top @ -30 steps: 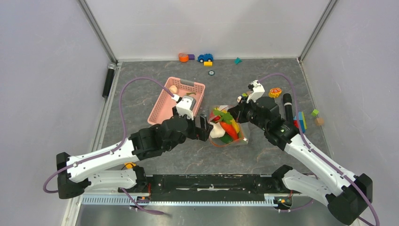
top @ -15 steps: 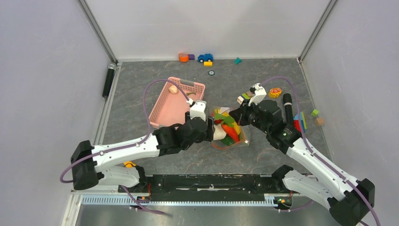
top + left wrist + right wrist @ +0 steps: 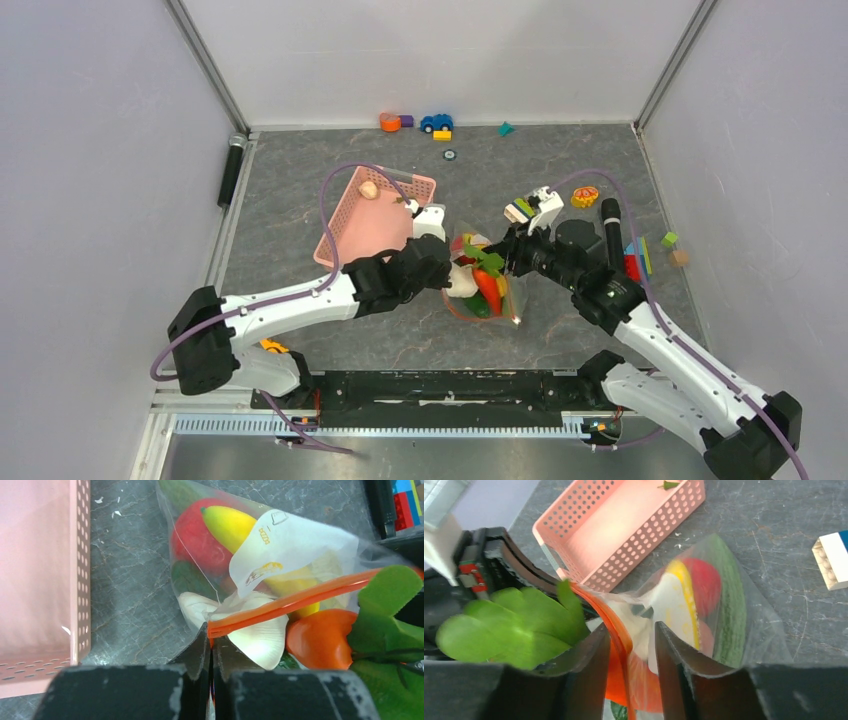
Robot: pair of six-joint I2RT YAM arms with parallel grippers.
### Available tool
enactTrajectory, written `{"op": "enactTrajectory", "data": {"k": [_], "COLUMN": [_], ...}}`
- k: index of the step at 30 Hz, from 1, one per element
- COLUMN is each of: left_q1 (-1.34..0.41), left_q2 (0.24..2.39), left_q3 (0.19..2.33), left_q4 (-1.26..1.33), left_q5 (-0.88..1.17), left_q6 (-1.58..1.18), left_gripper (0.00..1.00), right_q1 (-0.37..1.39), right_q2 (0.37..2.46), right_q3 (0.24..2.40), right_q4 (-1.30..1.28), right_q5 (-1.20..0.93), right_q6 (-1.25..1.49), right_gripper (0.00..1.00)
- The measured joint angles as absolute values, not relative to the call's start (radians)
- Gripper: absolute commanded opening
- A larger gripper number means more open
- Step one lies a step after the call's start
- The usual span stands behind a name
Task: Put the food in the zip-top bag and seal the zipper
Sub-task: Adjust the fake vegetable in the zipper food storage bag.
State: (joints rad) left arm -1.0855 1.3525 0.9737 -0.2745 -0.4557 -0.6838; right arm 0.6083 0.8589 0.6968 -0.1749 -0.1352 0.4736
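The zip-top bag [image 3: 487, 292] lies at the table's middle, holding the food: red tomato [image 3: 197, 535], yellow banana [image 3: 235, 525], white mushroom [image 3: 260, 640], green cucumber [image 3: 730, 610]. The orange carrot [image 3: 320, 637] pokes out of the mouth with its green leaves [image 3: 387, 597]. My left gripper [image 3: 211, 635] is shut on the left end of the orange-red zipper [image 3: 300, 600]. My right gripper [image 3: 631, 637] stands part open at the bag's right side. The zipper strip [image 3: 613, 617] runs loose between its fingers. No slider knob shows.
A pink lattice basket [image 3: 375, 215] stands just left of the bag, a small peach piece [image 3: 369, 189] at its far corner. Toy blocks and a blue car [image 3: 436, 123] sit by the back wall. A black cylinder [image 3: 611, 228] and coloured blocks [image 3: 637, 258] lie right.
My left gripper has come right from beside the basket to the bag's mouth and closed on the zipper's end. My right gripper has opened off the strip.
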Motion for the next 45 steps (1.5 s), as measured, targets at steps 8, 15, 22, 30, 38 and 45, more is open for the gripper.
{"op": "enactTrajectory", "data": {"k": [8, 15, 22, 30, 38, 45], "left_q1": [-1.085, -1.084, -1.084, -1.084, -1.084, -1.084], "left_q2": [1.325, 1.320, 1.338, 1.378, 1.388, 1.390], "left_q3": [0.984, 1.030, 1.095, 1.141, 1.165, 1.166], "left_q4": [-0.310, -0.374, -0.446, -0.496, -0.515, -0.522], "left_q5": [-0.406, -0.392, -0.389, -0.389, -0.381, -0.365], "left_q6": [-0.708, -0.752, -0.794, -0.824, -0.841, -0.845], "left_gripper": [0.02, 0.02, 0.02, 0.02, 0.02, 0.02], "right_q1": [0.608, 0.607, 0.606, 0.607, 0.606, 0.607], "right_q2": [0.624, 0.377, 0.323, 0.204, 0.339, 0.445], "right_q3": [0.641, 0.538, 0.434, 0.378, 0.378, 0.427], "right_q4": [-0.111, -0.051, -0.045, -0.012, -0.034, -0.054], "right_q5": [-0.148, -0.190, -0.455, -0.554, -0.511, -0.404], "right_q6": [0.327, 0.201, 0.149, 0.162, 0.170, 0.178], "right_gripper": [0.96, 0.94, 0.94, 0.92, 0.69, 0.41]}}
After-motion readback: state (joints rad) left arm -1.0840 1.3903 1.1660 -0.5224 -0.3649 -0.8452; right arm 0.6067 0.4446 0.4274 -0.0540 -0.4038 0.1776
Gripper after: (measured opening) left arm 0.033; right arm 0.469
